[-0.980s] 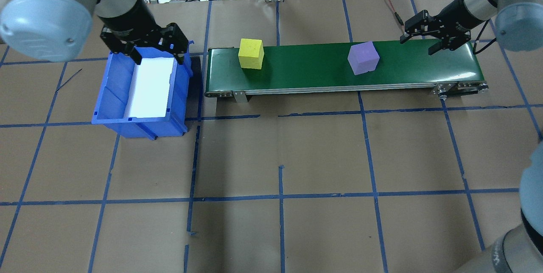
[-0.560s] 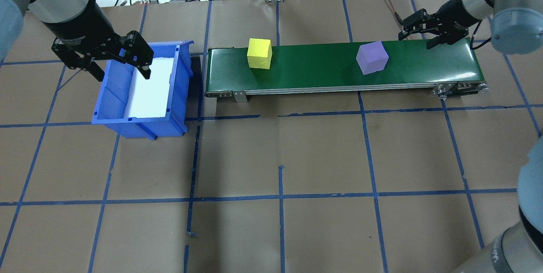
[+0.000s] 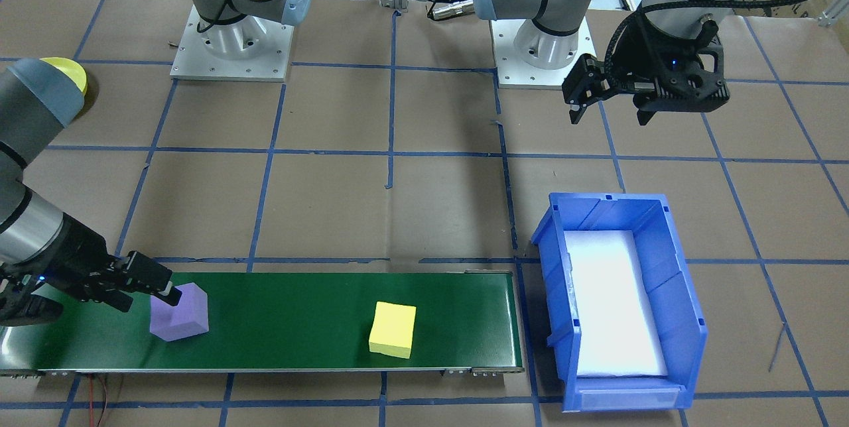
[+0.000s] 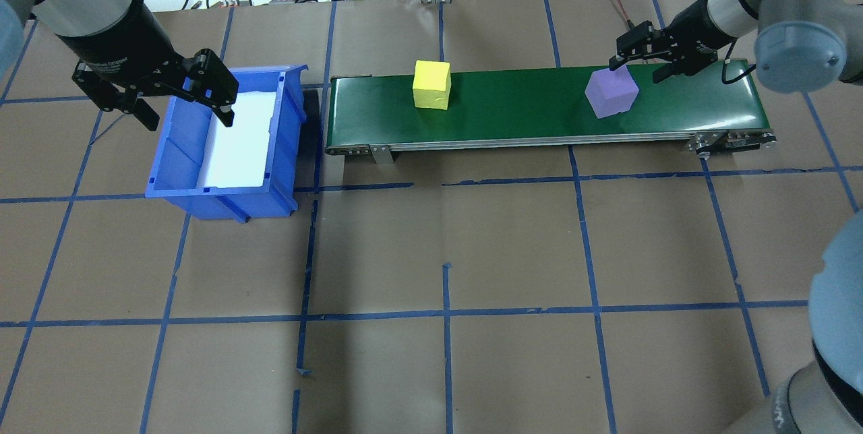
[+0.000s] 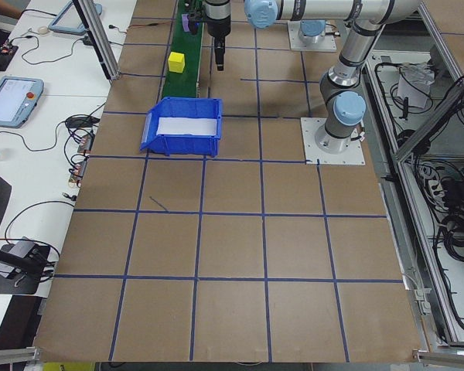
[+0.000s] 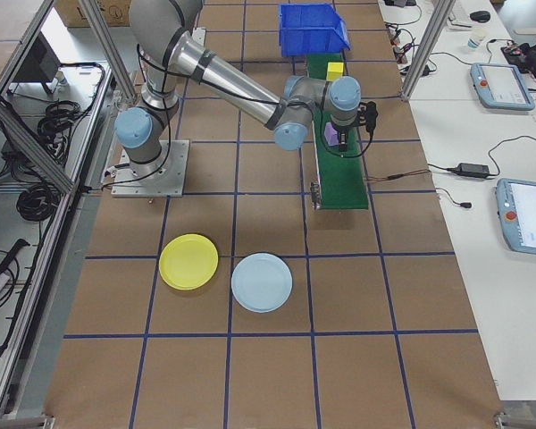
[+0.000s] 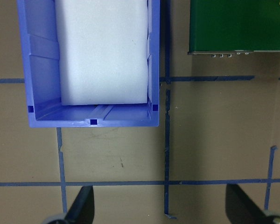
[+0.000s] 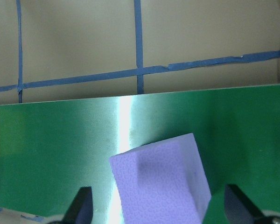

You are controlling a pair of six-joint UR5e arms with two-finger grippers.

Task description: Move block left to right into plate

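The right gripper reaches over the far right part of the green conveyor belt, and its fingers stand apart, still above and beside the purple block. The block sits on the belt, turned at an angle, and whether the fingers touch it cannot be told. The yellow block rests further left on the same belt. The left gripper hangs high over the table, just in front of the blue bin, pointing down, with its fingers wide apart and holding nothing. A yellow plate and a light blue plate lie on the desk, well apart from the belt.
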